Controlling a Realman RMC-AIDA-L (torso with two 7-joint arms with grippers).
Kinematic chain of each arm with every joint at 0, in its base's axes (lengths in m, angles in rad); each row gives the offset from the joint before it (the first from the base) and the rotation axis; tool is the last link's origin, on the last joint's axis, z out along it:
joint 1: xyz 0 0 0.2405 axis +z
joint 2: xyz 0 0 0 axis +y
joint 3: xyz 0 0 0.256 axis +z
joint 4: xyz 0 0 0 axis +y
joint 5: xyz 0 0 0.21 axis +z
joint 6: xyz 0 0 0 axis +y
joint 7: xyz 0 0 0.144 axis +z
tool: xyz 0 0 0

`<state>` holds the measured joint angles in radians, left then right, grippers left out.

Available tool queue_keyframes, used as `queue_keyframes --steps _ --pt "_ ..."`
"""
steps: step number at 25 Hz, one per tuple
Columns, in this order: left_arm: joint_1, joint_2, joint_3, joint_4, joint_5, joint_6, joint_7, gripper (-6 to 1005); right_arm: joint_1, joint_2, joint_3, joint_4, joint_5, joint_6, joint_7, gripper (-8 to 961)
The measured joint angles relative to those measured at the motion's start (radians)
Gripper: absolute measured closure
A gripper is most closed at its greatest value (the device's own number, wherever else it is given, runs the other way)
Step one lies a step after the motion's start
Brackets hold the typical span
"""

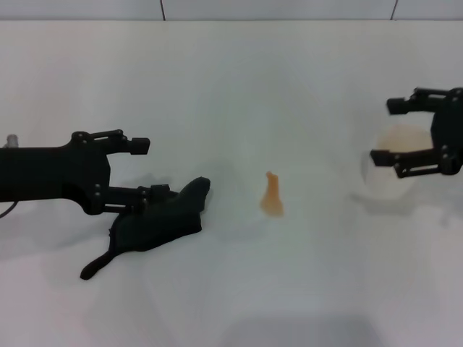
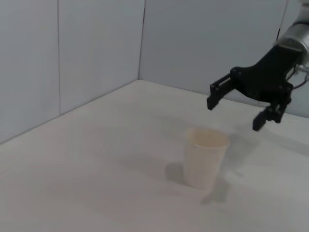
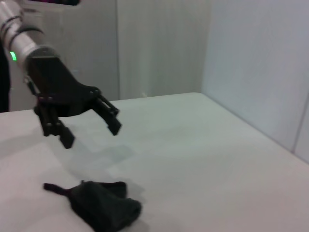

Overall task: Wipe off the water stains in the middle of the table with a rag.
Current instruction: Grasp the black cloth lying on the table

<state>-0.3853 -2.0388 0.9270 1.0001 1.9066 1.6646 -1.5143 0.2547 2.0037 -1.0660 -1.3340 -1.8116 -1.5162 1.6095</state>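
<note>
Nearest the head camera: dark green-black soft cloth rag [image 1: 158, 219], crumpled on the plain white smooth table [image 1: 239, 94], thin tail trailing toward the robot. Left gripper [image 1: 155, 168] hangs over the rag's far edge, jaws spread wide, nothing held; the right wrist view shows its fingers clear above the cloth [image 3: 99, 205], not touching. Small translucent orange-peach water stains [image 1: 272, 196] lie mid-table, a short way to the right of the rag, narrow end pointing away from the robot, wider end nearer. Untouched so far.

Right gripper [image 1: 405, 132] hovers open around the white paper cup [image 1: 400, 163] at the table's right side, holding nothing; is moving.

Step in hand, by judgement: grasp the rag. Advice: lower the left gripper onto the bunched middle of the cloth, not the tail, so that a thick fold sits between the fingers. Close fully, then drag rightward with the cloth pressed flat, passing over the wide end first. Keep well short of the cup.
</note>
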Motion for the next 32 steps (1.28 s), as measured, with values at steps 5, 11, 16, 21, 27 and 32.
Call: queue_keyframes --steps 5,11,16,21,27,32 --pt "-0.006 -0.002 -0.008 0.0 0.002 0.0 0.0 118 0.002 -0.004 0.039 -0.015 -0.038 -0.007 0.033 83" --pt "-0.006 -0.003 -0.008 0.0 0.003 -0.002 0.003 118 0.001 -0.005 0.041 -0.028 -0.088 -0.006 0.068 83" --pt "-0.006 -0.005 -0.008 0.0 0.007 -0.006 -0.012 118 -0.004 -0.002 0.041 -0.04 -0.09 -0.011 0.073 83" --pt "-0.016 0.005 -0.007 0.0 0.034 -0.005 -0.07 118 -0.006 0.001 0.039 -0.049 -0.082 -0.027 0.082 83" --pt "-0.036 0.013 -0.007 0.002 0.1 -0.012 -0.121 118 -0.01 0.003 0.019 -0.051 -0.079 -0.033 0.102 84" --pt "-0.058 0.02 -0.008 0.001 0.171 -0.021 -0.177 119 -0.005 0.004 -0.007 -0.052 -0.068 -0.028 0.111 84"
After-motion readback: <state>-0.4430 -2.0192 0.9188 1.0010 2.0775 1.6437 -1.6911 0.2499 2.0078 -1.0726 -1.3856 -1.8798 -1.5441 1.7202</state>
